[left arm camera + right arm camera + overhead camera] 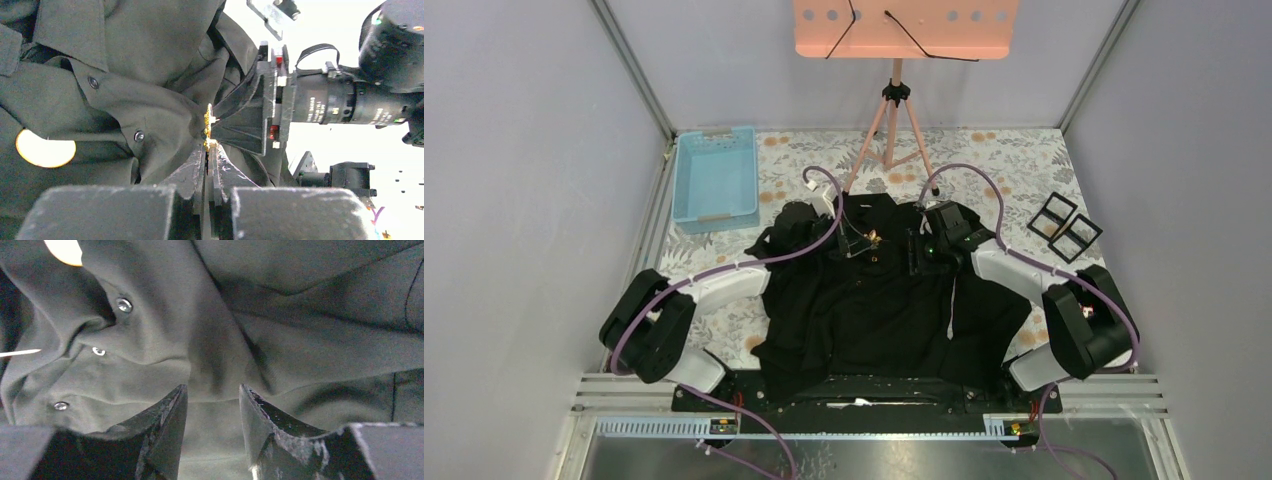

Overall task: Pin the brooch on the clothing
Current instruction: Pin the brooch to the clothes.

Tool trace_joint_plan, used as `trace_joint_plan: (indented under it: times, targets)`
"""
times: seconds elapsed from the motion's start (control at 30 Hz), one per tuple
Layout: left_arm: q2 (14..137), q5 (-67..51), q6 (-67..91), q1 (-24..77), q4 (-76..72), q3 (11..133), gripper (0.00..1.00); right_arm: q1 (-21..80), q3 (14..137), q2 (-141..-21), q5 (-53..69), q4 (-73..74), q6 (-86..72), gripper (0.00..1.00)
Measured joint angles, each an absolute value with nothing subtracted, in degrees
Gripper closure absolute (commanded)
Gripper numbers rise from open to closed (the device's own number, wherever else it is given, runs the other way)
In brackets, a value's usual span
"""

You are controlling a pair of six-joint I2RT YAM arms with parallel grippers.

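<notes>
The black collared shirt (874, 300) lies spread over the middle of the table, collar at the far side. It fills the right wrist view and much of the left wrist view (125, 100), where its small buttons show. My left gripper (862, 241) is over the shirt's upper chest. Its fingers (209, 148) are shut on a small gold brooch (208, 127), seen edge-on and held above the fabric by the button placket. My right gripper (917, 252) is just right of it, low over the shirt. Its jaws (212, 390) are open with flat fabric behind the gap.
A light blue basket (716, 178) stands at the far left. A pink tripod (894, 115) stands behind the shirt. Two black square frames (1064, 226) lie at the far right on the floral cloth (1014, 160). The right arm's wrist (350, 100) is close beside the left fingers.
</notes>
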State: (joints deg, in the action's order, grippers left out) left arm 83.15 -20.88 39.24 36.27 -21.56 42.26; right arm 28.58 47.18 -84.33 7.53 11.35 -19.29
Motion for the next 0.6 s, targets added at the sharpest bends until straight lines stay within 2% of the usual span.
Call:
trace_joint_plan:
  times: [0.33,0.6]
  targets:
    - [85.76,-20.91,39.83,36.27,-23.73,44.03,1.0,25.65,48.16,-87.24,11.99,8.64,-15.7,0.49]
    - [87.15,-20.88,40.66,36.67,-24.12,44.4,1.0,23.83,50.76,-87.99,13.23,8.38,-13.56,0.56]
